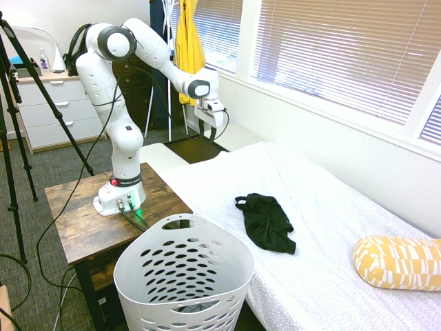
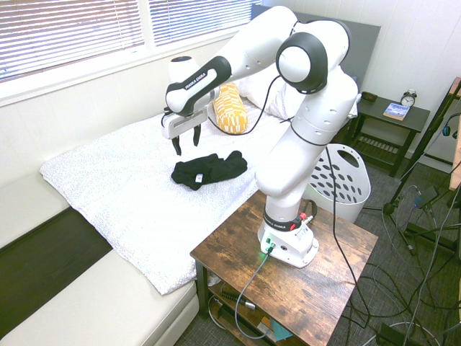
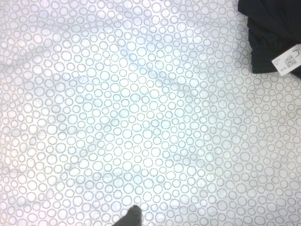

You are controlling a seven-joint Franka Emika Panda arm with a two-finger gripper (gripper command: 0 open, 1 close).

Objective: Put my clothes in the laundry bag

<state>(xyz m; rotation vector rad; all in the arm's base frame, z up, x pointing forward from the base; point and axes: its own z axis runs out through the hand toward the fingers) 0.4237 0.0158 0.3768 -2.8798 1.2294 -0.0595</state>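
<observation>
White-covered bed (image 2: 130, 194) carries black garment (image 2: 209, 170) near its edge by the wooden table (image 2: 324, 288), below and beside gripper (image 2: 186, 144), fingers apart, nothing held.

Gripper Hangs Open Above Bed, Black Garment Within Its Neighborhood

The open gripper (image 2: 187, 140) hangs above the bed (image 2: 122, 180), near the black garment (image 2: 209, 171), which lies crumpled on it, a white tag (image 2: 199, 178) showing. On the bed too is the yellow patterned pillow (image 2: 230, 109). Beside the bed stands a wooden table (image 2: 317, 288); the white laundry basket (image 2: 340, 180) is beyond that, farther from the bed's long bench side.
</observation>
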